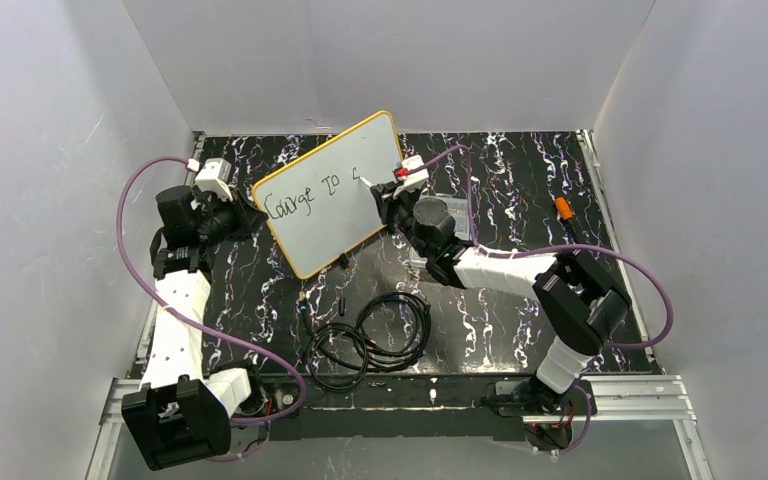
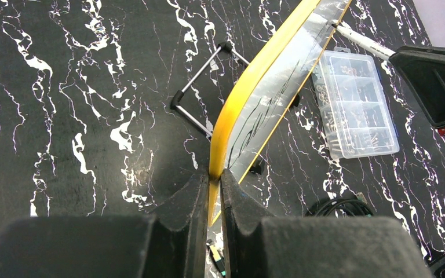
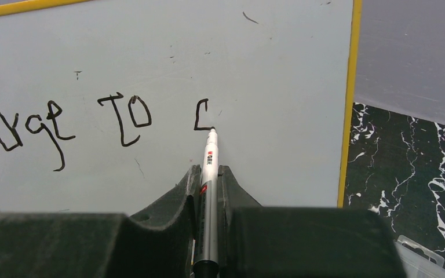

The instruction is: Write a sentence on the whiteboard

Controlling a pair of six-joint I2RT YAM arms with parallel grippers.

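Note:
The whiteboard (image 1: 335, 195), white with a yellow-orange rim, is held up tilted over the table. My left gripper (image 1: 245, 215) is shut on its left edge; the left wrist view shows the jaws (image 2: 213, 179) pinching the yellow rim (image 2: 249, 87). My right gripper (image 1: 385, 195) is shut on a silver-white marker (image 3: 208, 174), tip touching the board at the foot of a "C". The sentence (image 3: 64, 124) reads "Courage TO C" in one line; it also shows in the top view (image 1: 305, 195).
A clear compartmented parts box (image 2: 356, 104) lies on the black marbled table (image 1: 480, 310) to the right of the board. Coiled black cables (image 1: 365, 335) lie near the front middle. A wire easel stand (image 2: 200, 87) lies under the board. An orange item (image 1: 563, 208) sits at far right.

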